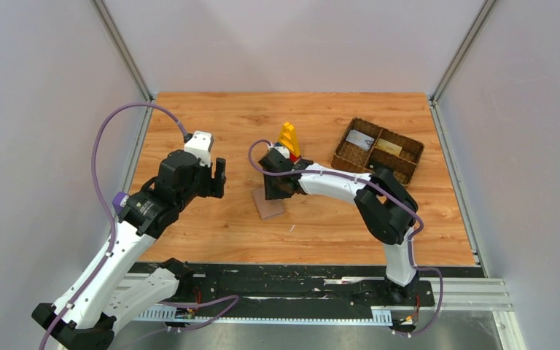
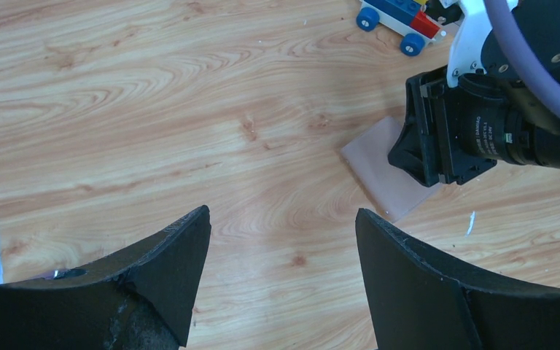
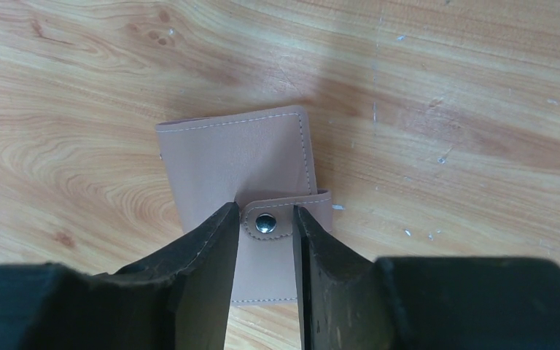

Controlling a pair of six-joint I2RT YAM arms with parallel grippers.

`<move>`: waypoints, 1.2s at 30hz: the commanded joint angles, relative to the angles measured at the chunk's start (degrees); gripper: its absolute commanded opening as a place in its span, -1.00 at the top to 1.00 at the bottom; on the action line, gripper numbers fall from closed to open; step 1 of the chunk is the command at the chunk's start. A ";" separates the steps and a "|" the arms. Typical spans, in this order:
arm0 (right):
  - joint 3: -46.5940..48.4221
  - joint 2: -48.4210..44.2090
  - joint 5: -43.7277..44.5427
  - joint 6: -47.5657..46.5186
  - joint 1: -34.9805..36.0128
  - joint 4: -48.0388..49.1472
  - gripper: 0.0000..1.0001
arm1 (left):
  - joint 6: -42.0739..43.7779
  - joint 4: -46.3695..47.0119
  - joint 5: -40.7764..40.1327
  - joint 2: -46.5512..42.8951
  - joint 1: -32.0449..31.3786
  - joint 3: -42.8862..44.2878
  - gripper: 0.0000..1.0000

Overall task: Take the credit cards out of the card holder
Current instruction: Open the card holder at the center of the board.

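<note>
The card holder (image 1: 268, 205) (image 3: 237, 157) lies shut and flat near the middle of the surface (image 1: 211, 233), its outside pinkish-tan with pale stitching along the edges; a snap tab (image 3: 286, 216) wraps over one long edge and is pressed closed. The right tool (image 1: 275, 188) (image 3: 264, 211) hangs straight over it, parted only narrowly, its fingers (image 3: 208, 262) straddling the metal snap; it grips nothing, and whether the tips touch the leather I cannot tell. The left tool (image 1: 219, 177) (image 2: 284, 215) hovers off to the left of the holder, spread wide and empty, over bare wood. Open surface runs from the holder's near and left edges toward the arm bases and the left wall. A block toy (image 1: 288, 137) (image 2: 397, 18) stands just beyond the right tool. The woven basket (image 1: 344, 162) sits well apart at the far right, with a greyish card (image 1: 361, 138) and a tan card (image 1: 389, 146) in separate compartments.
</note>
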 commanded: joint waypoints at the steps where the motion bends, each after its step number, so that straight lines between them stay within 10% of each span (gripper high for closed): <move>1: 1.19 3.68 4.78 -0.46 1.90 -3.71 0.32 | 1.09 1.56 -1.18 -0.49 0.13 -0.04 -0.62; 9: 0.38 2.29 6.08 0.49 1.98 -3.80 0.99 | 0.92 1.64 -2.01 -1.05 0.11 -0.19 -0.62; 25: -5.87 -8.88 1.64 -0.08 1.22 0.95 1.00 | -1.22 1.75 0.32 0.37 0.16 -0.39 -0.63; 36: -19.65 -25.54 -6.68 -1.94 -0.31 8.52 1.00 | -12.21 6.99 25.04 10.20 0.14 -4.01 -0.60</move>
